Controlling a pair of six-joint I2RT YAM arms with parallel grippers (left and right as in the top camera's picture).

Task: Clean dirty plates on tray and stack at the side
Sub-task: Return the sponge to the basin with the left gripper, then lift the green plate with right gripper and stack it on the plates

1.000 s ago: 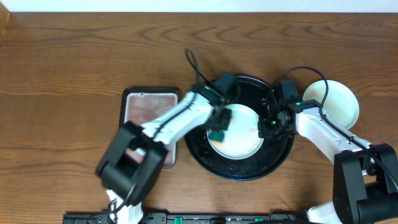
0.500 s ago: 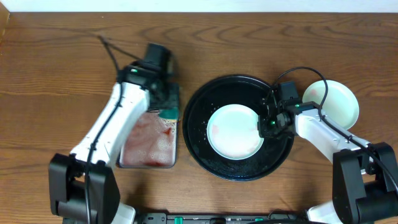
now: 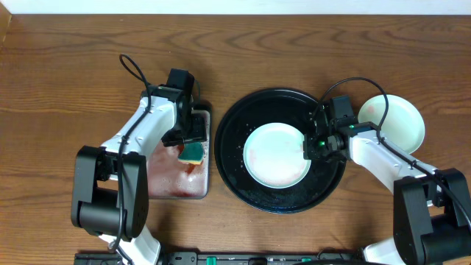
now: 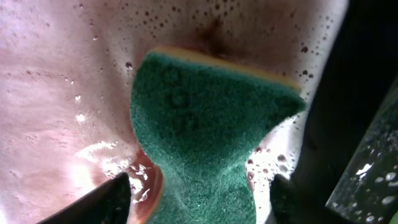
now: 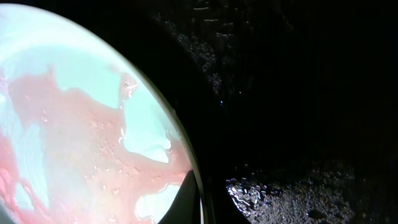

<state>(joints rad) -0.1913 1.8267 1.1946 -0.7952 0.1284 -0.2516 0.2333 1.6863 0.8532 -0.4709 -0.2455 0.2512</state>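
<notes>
A pale mint plate (image 3: 276, 156) smeared with pink sauce lies in the round black tray (image 3: 243, 125). My right gripper (image 3: 314, 144) is shut on the plate's right rim. The right wrist view shows one finger (image 5: 186, 199) over the wet plate (image 5: 68, 124), with the tray (image 5: 298, 93) beside it. My left gripper (image 3: 187, 137) hangs over the sponge tray (image 3: 163, 173). Its jaws stand open on either side of the green sponge (image 4: 205, 124), with a gap on each side. A second pale plate (image 3: 397, 121) sits on the table to the right of the tray.
The sponge (image 3: 192, 153) lies in reddish soapy water in the rectangular sponge tray, just left of the black tray. Cables loop from both arms. Wooden table surface surrounds everything.
My left arm swung from the plate over to the sponge tray with the sponge, then opened and let it go. My right gripper kept its hold on the plate rim.
</notes>
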